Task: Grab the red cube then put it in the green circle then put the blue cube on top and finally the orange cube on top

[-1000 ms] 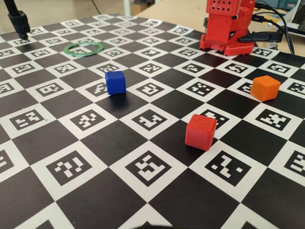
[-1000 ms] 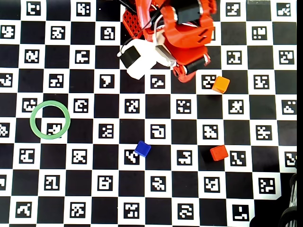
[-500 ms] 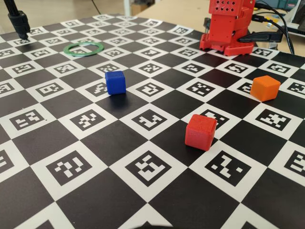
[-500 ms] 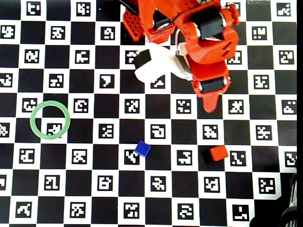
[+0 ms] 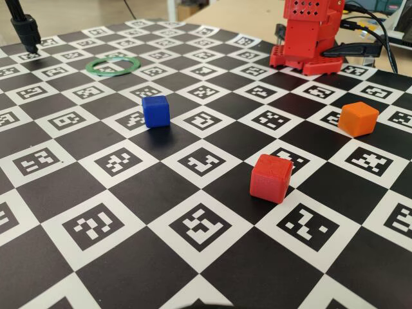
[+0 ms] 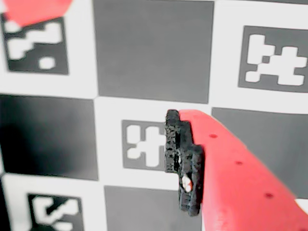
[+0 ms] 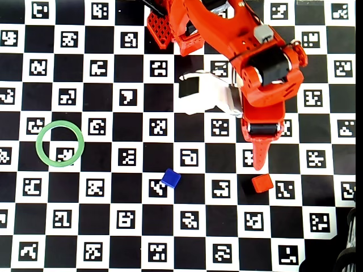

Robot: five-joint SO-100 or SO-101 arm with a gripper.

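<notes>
In the overhead view the hand (image 7: 260, 161) hangs over the checkered tabletop (image 7: 102, 226), its red pointed tip aimed toward the bottom of the picture and ending just above the red cube (image 7: 262, 183) — near it, with a narrow strip of board between them. Whether the hand is clenched or released I cannot tell: from above only one tapering red finger shows, and in the wrist view a single red finger (image 6: 240, 183) with a black ridged pad on its left edge fills the lower right, the other finger out of sight. A red shape crosses the top left corner of the wrist view; what it is cannot be made out. Nothing is seen in the hand's grasp. The red arm (image 7: 266, 68) reaches out from its base at the top centre of the overhead view, with a white block and a black part on its left side. The red cube sits flat on the board, in the lower right of the overhead view and in the foreground of the fixed view (image 5: 271, 177). The blue cube (image 7: 171, 178) lies well to its left, alone on the board. The green circle (image 7: 60, 143) lies flat far to the left, nothing inside it. The orange cube (image 5: 358, 118) shows in the fixed view at the right, beyond the red cube; in the overhead view the arm hides it.
</notes>
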